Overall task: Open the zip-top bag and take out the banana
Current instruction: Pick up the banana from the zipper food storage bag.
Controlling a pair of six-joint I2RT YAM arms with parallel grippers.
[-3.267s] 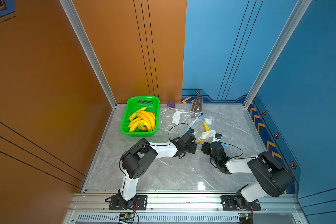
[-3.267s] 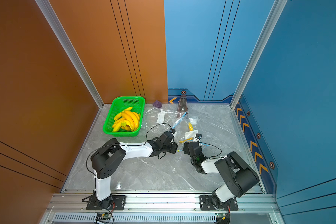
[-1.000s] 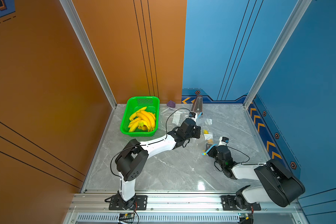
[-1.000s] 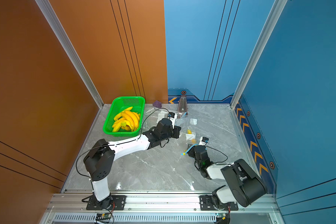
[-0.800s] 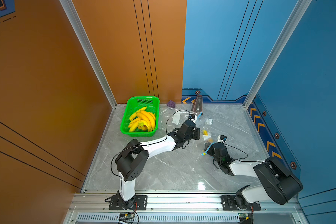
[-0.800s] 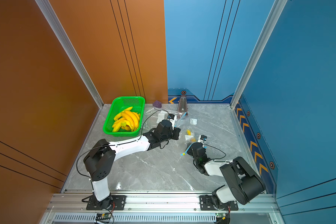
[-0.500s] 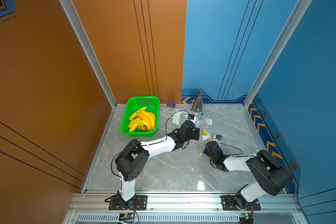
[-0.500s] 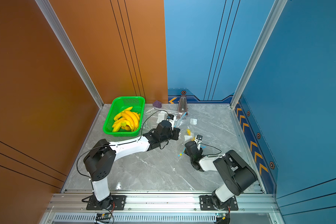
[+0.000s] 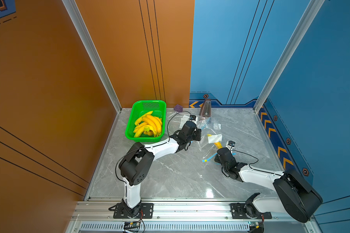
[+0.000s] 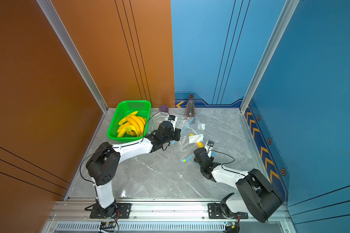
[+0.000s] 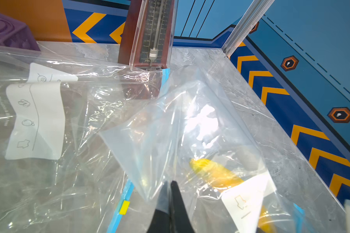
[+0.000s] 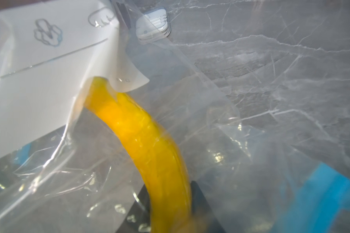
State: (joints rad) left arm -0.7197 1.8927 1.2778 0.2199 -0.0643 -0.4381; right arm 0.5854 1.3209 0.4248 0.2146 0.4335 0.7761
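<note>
Low in the right wrist frame, right tool grips banana; I'd pull slowly, left tool pinching zip-top bag.

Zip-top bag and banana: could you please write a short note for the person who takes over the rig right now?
Left gripper: jaws shut, pinching the film of the zip-top bag.
Right gripper: jaws on both sides of the banana; a firm grip is not clear.
Banana: inside the bag, partly under its white label.
Done: the bag mouth looks open.
Left: grip the banana and pull it out.
</note>
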